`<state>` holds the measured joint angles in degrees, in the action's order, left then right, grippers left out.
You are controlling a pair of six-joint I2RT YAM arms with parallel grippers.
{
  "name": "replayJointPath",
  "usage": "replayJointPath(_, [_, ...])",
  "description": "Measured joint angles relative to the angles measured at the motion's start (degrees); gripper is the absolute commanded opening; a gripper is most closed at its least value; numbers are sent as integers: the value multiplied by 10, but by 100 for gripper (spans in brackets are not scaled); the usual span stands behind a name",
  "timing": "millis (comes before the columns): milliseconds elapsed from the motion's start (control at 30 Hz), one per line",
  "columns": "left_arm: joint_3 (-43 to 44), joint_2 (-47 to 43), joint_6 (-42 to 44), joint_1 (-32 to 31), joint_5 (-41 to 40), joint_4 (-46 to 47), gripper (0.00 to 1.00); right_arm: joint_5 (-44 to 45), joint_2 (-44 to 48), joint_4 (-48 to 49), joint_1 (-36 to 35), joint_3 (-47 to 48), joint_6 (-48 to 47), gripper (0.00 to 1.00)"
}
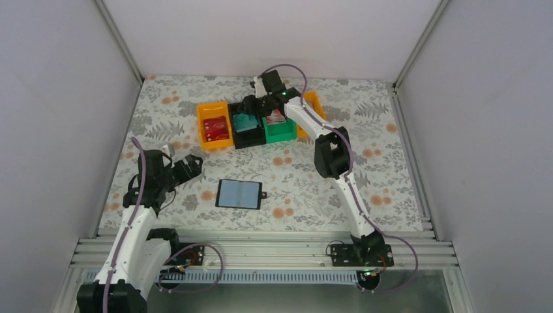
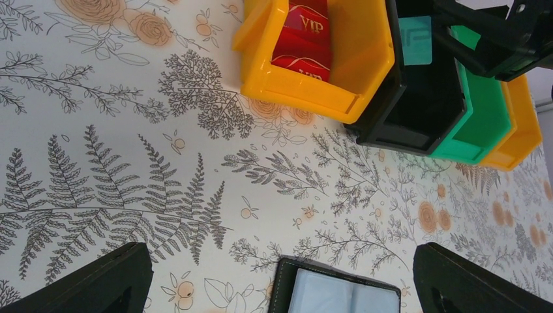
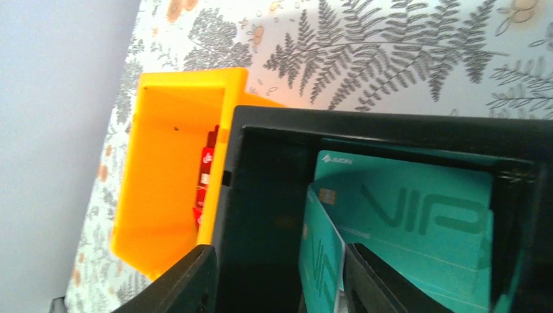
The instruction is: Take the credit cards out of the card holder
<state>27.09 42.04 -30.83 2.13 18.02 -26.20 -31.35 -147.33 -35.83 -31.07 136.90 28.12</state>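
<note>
Reaching far out, right pincer (image 3: 279, 253) hangs jaws apart over the black bin (image 3: 391, 127) of teal cards (image 3: 417, 215); left pincer (image 2: 283, 253) gapes wide near the open card holder (image 2: 339, 295).

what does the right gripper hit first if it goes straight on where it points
Probably the teal VIP cards in the black bin, one standing between the right gripper's jaws; depth is unclear.

I've got open tablecloth (image 1: 313, 189) all round the card holder (image 1: 239, 193), so my left gripper (image 1: 190, 166) has a free way in. My right gripper (image 1: 251, 106) hangs at the black bin (image 1: 248, 142), crowded by teal cards (image 3: 404, 222), with the orange bin (image 1: 215, 145) and green bin (image 1: 280, 135) tight alongside.
</note>
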Motion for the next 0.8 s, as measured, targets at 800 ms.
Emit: replayJointPath(800, [-14,18,4,-3,48,24,95,212,219,-24,-23,-94,-79,74])
